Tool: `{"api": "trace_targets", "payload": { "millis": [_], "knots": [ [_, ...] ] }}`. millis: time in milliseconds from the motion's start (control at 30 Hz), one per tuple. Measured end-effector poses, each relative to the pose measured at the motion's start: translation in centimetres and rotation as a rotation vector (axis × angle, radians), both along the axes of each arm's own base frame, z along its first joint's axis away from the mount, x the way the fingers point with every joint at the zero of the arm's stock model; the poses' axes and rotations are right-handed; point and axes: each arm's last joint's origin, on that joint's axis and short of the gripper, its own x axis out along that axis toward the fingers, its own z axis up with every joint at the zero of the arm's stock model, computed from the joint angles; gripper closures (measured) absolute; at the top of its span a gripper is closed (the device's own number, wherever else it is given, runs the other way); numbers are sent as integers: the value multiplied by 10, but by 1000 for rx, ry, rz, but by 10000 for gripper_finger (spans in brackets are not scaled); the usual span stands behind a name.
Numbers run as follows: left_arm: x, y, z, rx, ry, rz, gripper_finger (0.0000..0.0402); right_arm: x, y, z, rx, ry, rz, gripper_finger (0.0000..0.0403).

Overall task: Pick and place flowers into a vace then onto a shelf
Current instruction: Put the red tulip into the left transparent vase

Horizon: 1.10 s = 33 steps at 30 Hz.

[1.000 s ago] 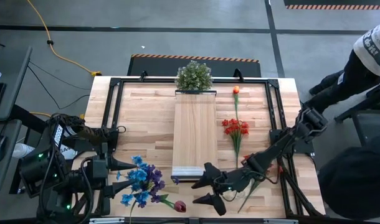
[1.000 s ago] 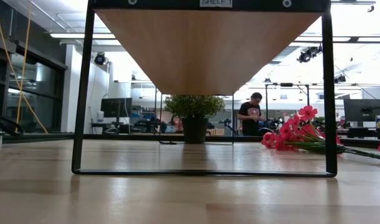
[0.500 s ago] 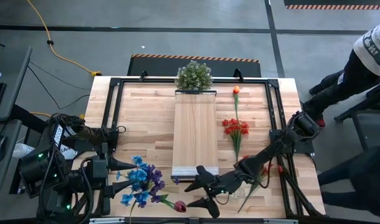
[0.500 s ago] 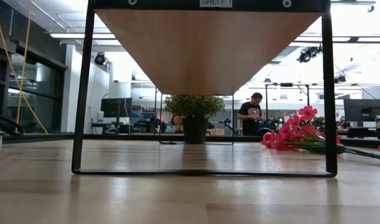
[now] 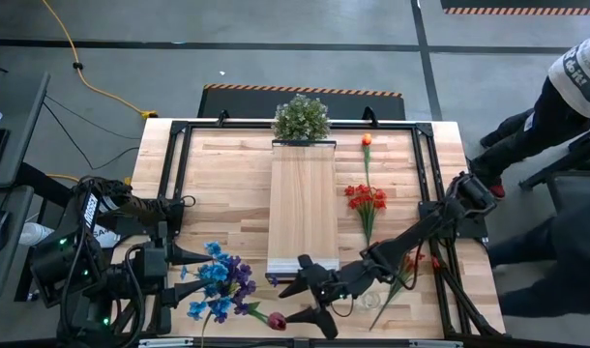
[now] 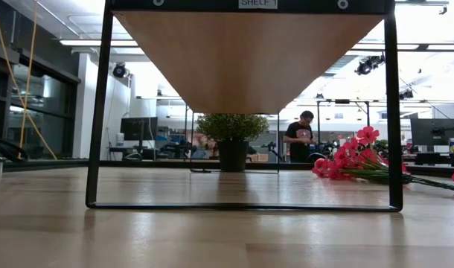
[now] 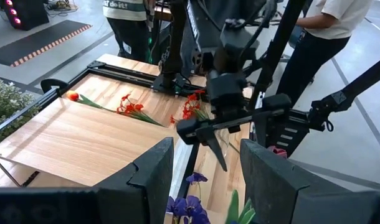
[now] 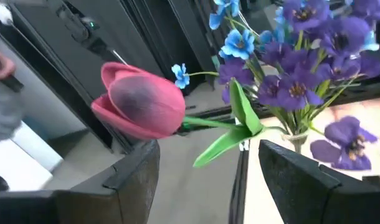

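Some flowers lie on the table. A blue and purple bunch (image 5: 219, 284) and a dark red tulip (image 5: 279, 320) are near the front edge. A bright red bunch (image 5: 366, 199) and an orange bloom (image 5: 367, 140) lie right of the raised shelf (image 5: 302, 208). My right gripper (image 5: 287, 304) is open just right of the tulip. In the right wrist view its fingers stand short of the tulip, apart from it. My left gripper (image 5: 184, 269) waits open, left of the blue bunch.
A bushy green plant (image 5: 301, 118) stands at the shelf's far end. Black frame rails (image 5: 179, 174) run along the table's edges. A person (image 5: 577, 87) stands past the table's right side. The low view shows the shelf's underside (image 6: 245, 59) and the red bunch (image 6: 357, 158).
My right gripper has moved toward the table's left along the near edge, from just below the shelf's near end toward the dark red tulip. It has stayed open. The flowers have not moved.
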Motion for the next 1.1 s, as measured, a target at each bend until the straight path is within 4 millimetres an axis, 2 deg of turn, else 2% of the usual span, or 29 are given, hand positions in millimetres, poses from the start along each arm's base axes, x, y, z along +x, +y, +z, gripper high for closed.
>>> {"api": "trace_targets", "payload": {
  "millis": [167,533,867,1100],
  "knots": [
    [0,0,0,0,0,0,186,5,-4,10,-83,51,-26,141],
    [0,0,0,-1,3,-2,186,11,-12,14,-39,29,-35,141],
    [0,0,0,23,9,-12,186,24,-12,0,19,28,-24,141],
    [0,0,0,22,9,-12,186,27,-17,-2,24,37,-26,141]
  ]
}}
